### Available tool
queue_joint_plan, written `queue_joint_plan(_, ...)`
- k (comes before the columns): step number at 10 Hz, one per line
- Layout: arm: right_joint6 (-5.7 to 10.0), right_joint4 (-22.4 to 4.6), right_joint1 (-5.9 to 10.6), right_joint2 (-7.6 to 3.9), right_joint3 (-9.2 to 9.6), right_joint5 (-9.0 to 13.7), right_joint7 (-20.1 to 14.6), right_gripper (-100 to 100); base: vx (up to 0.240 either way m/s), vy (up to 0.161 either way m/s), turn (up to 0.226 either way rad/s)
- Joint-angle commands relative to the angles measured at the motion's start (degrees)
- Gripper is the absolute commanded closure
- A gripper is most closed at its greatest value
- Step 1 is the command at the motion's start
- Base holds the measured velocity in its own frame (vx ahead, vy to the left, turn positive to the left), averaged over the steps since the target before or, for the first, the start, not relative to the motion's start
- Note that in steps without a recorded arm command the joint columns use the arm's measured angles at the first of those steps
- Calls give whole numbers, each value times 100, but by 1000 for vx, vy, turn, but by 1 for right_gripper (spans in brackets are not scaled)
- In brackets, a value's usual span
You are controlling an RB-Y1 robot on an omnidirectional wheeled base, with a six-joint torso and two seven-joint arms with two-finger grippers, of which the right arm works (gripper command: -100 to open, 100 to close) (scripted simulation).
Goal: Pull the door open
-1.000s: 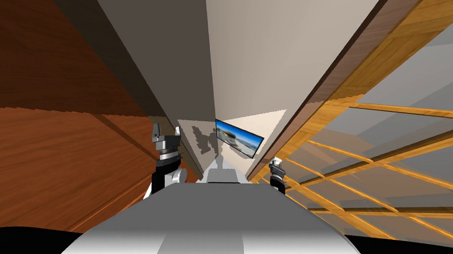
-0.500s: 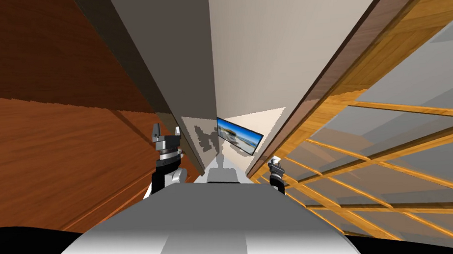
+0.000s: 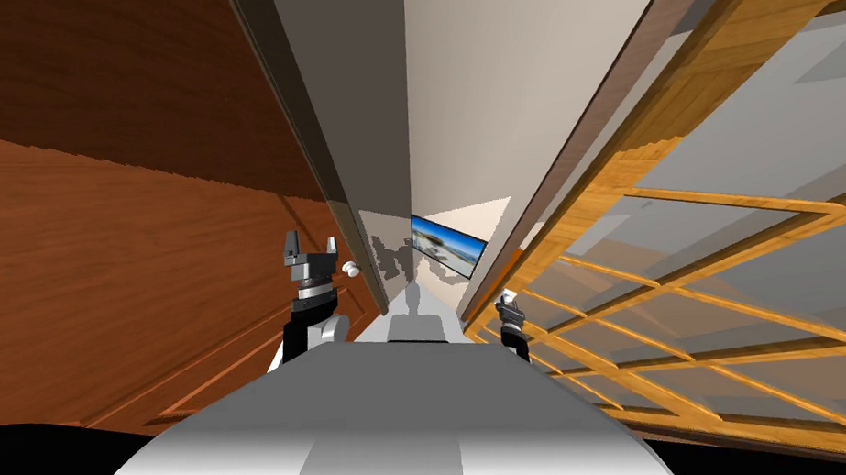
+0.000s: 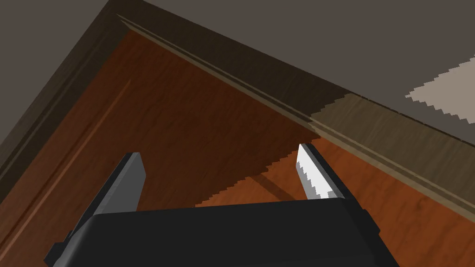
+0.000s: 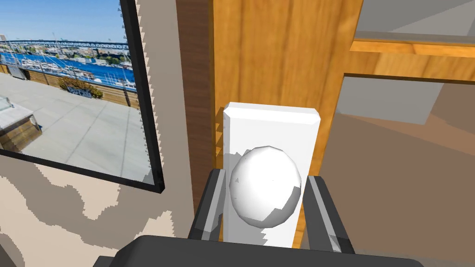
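Note:
The door [image 3: 687,232] is light wood with grey glass panes and runs along my right side. Its round white knob [image 5: 264,185] sits on a white backplate [image 5: 271,120] on the wooden stile. My right gripper [image 5: 265,204] is shut on the knob, one finger pressing each side. It shows small at the door's edge in the head view, right gripper [image 3: 509,300]. On my other side my left gripper [image 3: 310,246] stands open in front of a red-brown wooden door [image 3: 138,266], holding nothing; left gripper [image 4: 220,178].
The red-brown door has its own small white knob [image 3: 351,269] just beside my left gripper, and a dark frame [image 4: 278,92]. A black-framed picture with a harbour view [image 3: 449,244] hangs on the beige wall between the two doors. The passage between them is narrow.
The whole head view has swung, so I have turned. The red-brown door's white knob has come into sight by my left gripper. My right gripper stays on the glazed door's knob.

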State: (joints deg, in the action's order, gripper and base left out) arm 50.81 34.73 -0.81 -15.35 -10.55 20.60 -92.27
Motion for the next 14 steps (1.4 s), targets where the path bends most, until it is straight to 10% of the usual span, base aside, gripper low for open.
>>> queue_joint_plan(1, -47, 107, -60, -11, 96, -64, -72, 100, -235, 2, 70)
queue_joint_plan(14, 160, 275, -273, -262, 841, -603, -707, 100, -202, 1, 53)
